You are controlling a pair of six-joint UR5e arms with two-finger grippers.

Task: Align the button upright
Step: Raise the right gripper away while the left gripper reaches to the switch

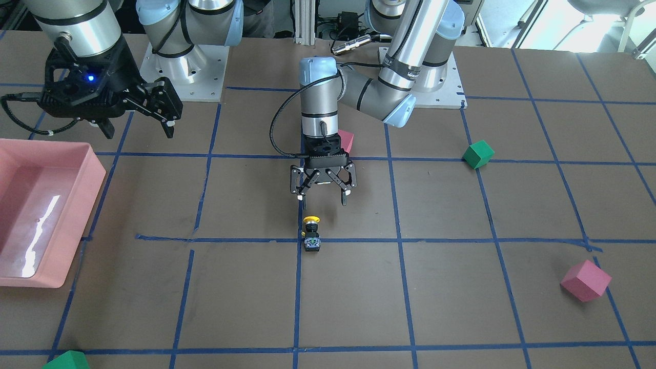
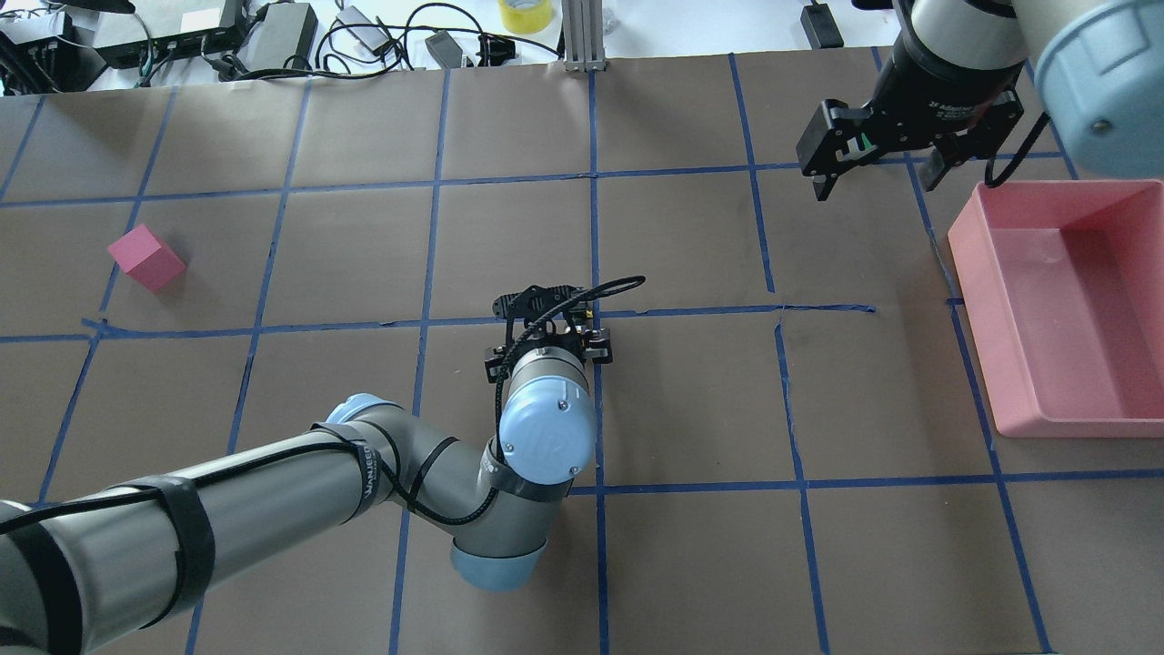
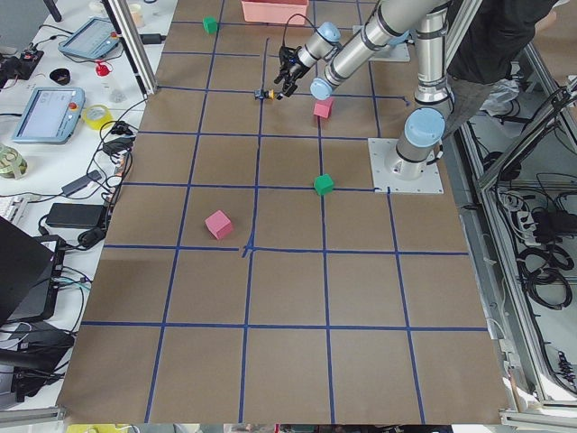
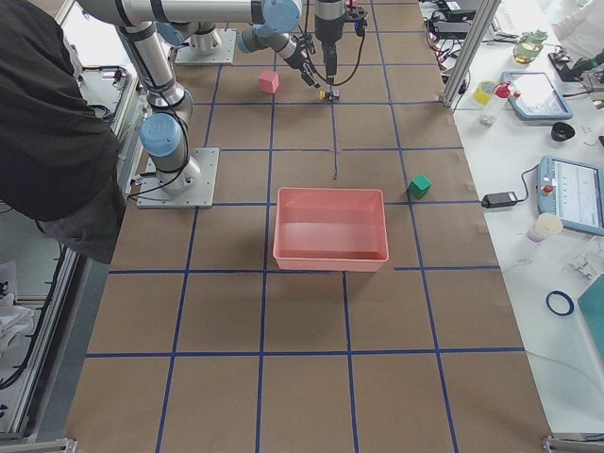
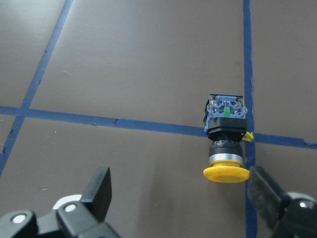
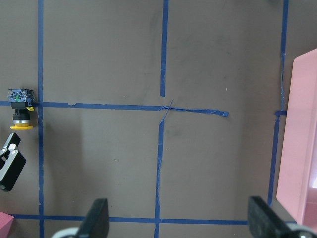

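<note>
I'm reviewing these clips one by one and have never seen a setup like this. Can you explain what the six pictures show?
Two robot arms are bolted to a brown table that is marked off with blue tape. Four pictures come from fixed cameras: one faces the robot, one looks over its shoulders, and one stands at each end of the table. The other two come from cameras on the wrists.

The left hand hangs open close to the button. This is a small switch with a yellow cap. It lies on its side on a tape crossing, with the cap towards that hand. The right hand is also open, raised near the pink tray.

Foam cubes lie scattered about, among them a green cube and a pink cube. Neither hand holds anything.
</note>
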